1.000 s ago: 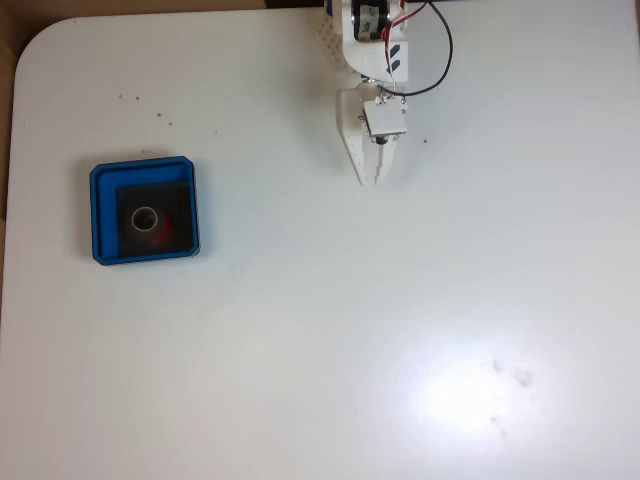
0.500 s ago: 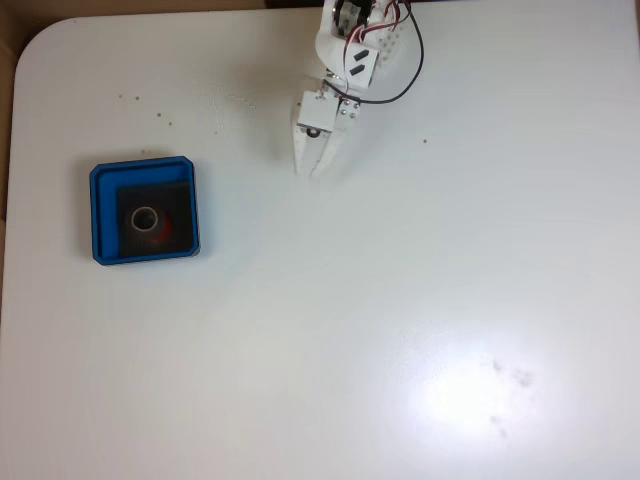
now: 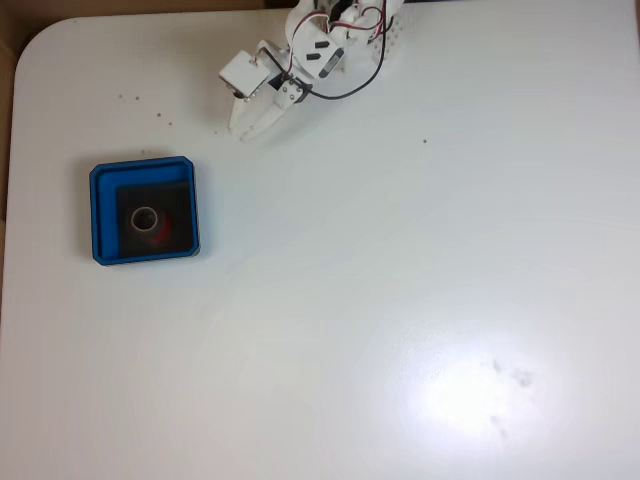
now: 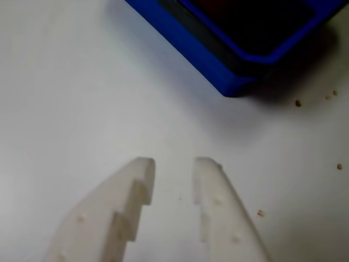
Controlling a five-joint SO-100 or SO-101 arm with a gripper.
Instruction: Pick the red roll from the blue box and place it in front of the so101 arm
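Pincer (image 4: 173, 164) hangs slightly parted and empty above the table (image 4: 65, 93).

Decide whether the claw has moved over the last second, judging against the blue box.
Yes. In the fixed view the claw has swung left across the table, toward the blue box, which has stayed put.

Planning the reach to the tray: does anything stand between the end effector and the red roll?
Nothing visible does. The end effector hangs over bare white table up and right of the blue box, where the red roll lies. Only the tray's rim stands between them.
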